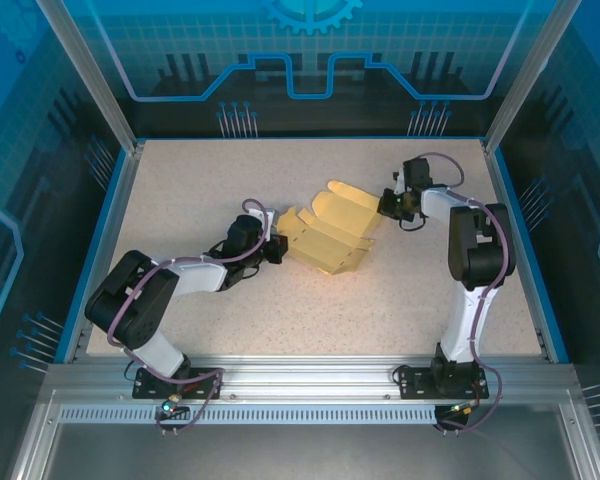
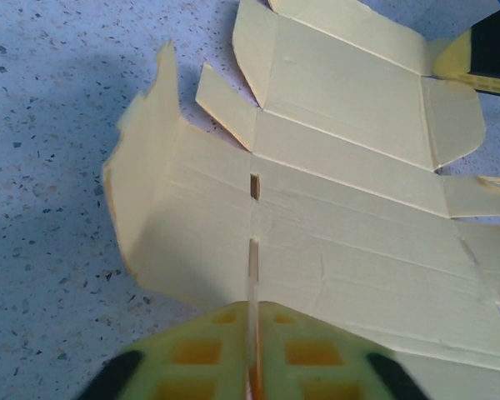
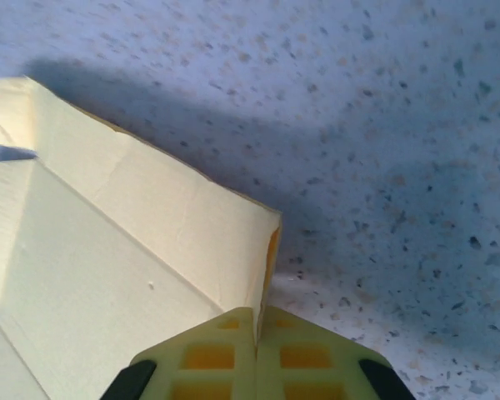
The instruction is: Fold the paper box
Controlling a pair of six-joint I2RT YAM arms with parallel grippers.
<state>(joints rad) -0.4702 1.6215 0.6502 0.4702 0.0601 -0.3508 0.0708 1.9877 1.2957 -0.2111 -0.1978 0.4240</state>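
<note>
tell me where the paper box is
In the top view the paper box lies on the table, near its centre, between the left tool at its near-left edge and the right tool at its far-right flap.

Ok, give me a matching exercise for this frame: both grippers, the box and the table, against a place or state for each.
1 left gripper
2 right gripper
3 paper box
4 table

A pale, speckled
B shut on the box's right end, top view
C lying unfolded, some flaps raised
D shut on the box's left end, top view

Pairs: 1-D, 2-B, 3-C, 4-A
</note>
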